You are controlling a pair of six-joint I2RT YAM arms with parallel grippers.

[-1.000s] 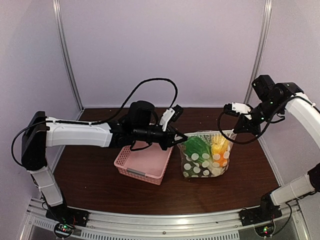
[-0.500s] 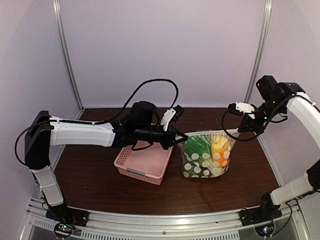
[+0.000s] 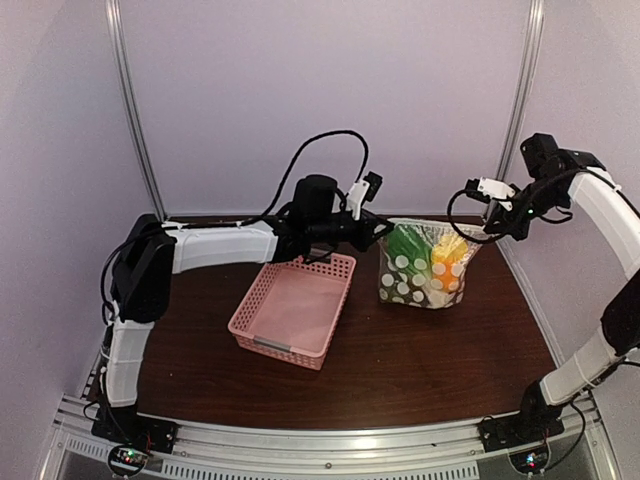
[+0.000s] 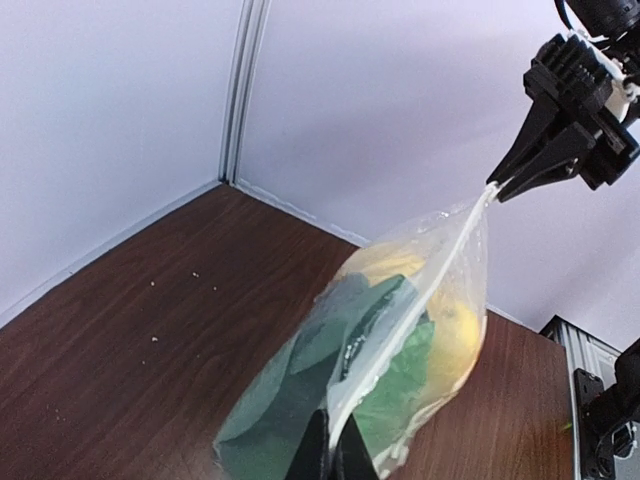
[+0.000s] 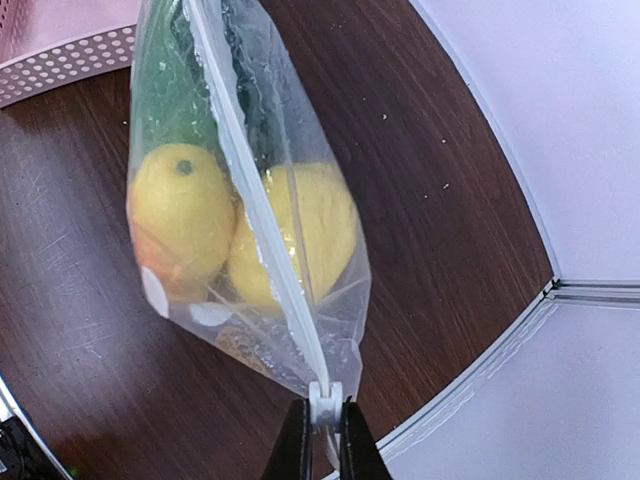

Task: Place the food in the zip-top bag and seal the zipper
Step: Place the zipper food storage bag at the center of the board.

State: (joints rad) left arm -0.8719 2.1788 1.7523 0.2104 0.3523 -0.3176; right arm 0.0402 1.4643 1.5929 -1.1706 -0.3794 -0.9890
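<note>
Clear white-dotted bag (image 3: 425,270), pink basket (image 3: 290,312)

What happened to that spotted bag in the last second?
The zip-top bag was carried farther back; it now hangs between the left gripper and right gripper. Their grips on its top corners held; the pink basket stayed put.

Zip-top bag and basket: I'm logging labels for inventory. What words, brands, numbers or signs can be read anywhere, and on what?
No readable text in any view.
The zip-top bag carries only white oval dots, no words.
The pink lattice basket shows no label.
</note>
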